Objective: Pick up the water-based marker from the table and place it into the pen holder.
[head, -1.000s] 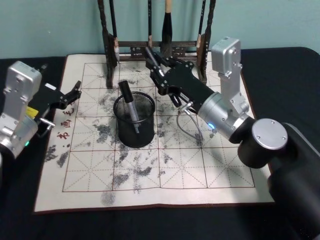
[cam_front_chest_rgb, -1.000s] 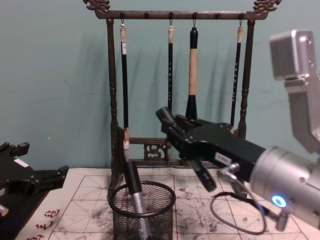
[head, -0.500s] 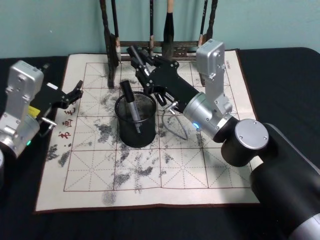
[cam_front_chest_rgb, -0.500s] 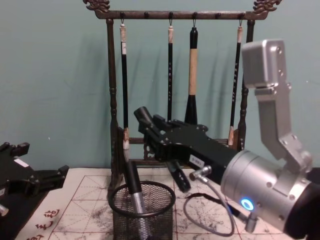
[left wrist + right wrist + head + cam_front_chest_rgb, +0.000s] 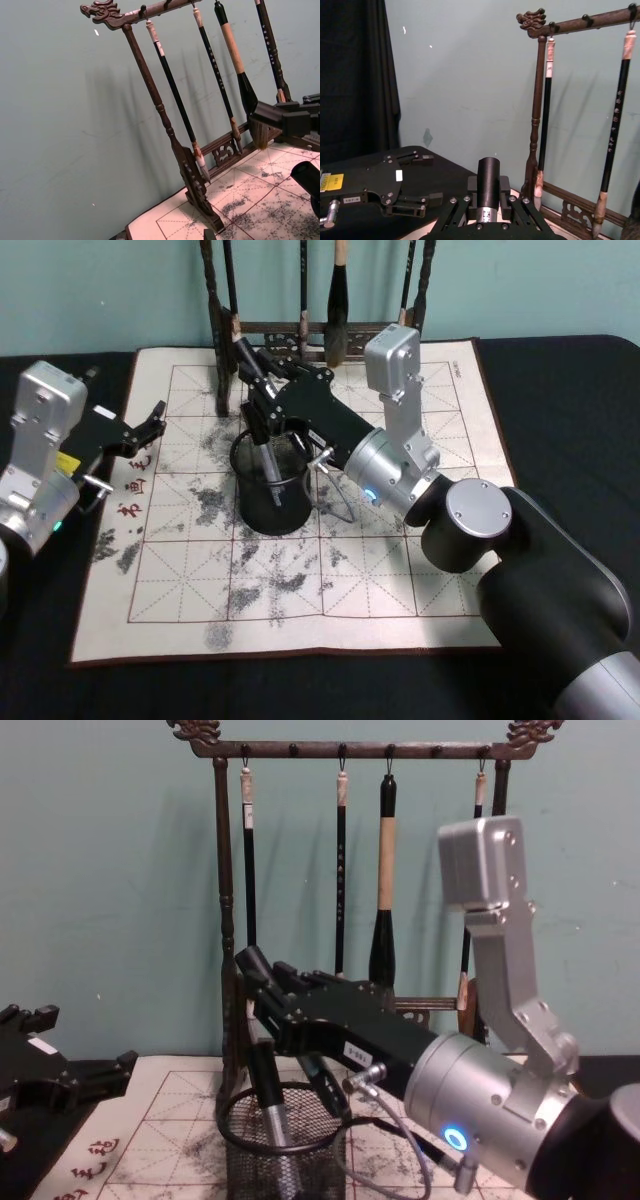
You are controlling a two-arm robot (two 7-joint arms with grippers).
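Observation:
One marker (image 5: 266, 460), black cap over a silver barrel, leans inside the black mesh pen holder (image 5: 272, 505) on the cream mat of the table (image 5: 400, 570). My right gripper (image 5: 250, 360) holds the water-based marker over the holder's far rim, right above the other marker's top. In the right wrist view the black cap of the water-based marker (image 5: 488, 185) rises between its fingers (image 5: 512, 200). The chest view puts the right gripper (image 5: 265, 965) just above the other marker (image 5: 268, 1105) and the holder (image 5: 285, 1160). The left gripper (image 5: 150, 423) rests open at the mat's left edge.
The tall wooden brush rack (image 5: 300, 335) with several hanging brushes stands right behind the pen holder, close to the right gripper's tips. A grey cable (image 5: 335, 495) loops under the right wrist, beside the holder. The mat's near half lies bare.
The right arm has swung the water-based marker left from beside the rack to over the pen holder and the other marker's top. The other marker, the holder and the left arm have not moved.

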